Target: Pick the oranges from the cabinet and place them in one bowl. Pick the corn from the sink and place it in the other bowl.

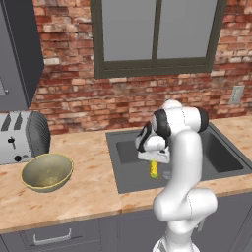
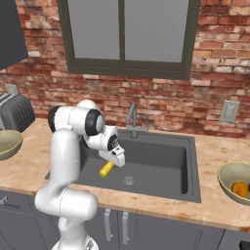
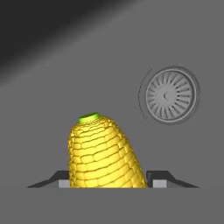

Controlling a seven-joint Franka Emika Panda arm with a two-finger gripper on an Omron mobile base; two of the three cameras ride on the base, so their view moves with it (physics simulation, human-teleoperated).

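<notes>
Yellow kernels sit squarely between our gripper's (image 3: 108, 183) finger tips: the corn (image 3: 105, 153) lies inside the sink (image 2: 166, 166), near its left wall, its long axis running straight ahead of the hand, green end pointing away. The tips flank it closely; whether they are clenched, we cannot tell. The empty bowl (image 1: 47, 172) waits beyond the sink's left edge.

I see the corn (image 3: 105, 153) lying between my gripper's (image 3: 108, 179) two dark fingertips (image 3: 156, 178), green end pointing away, pads flanking the cob's base, grey sink (image 3: 52, 87) floor behind, round drain (image 3: 169, 95) well apart, upper right
</notes>
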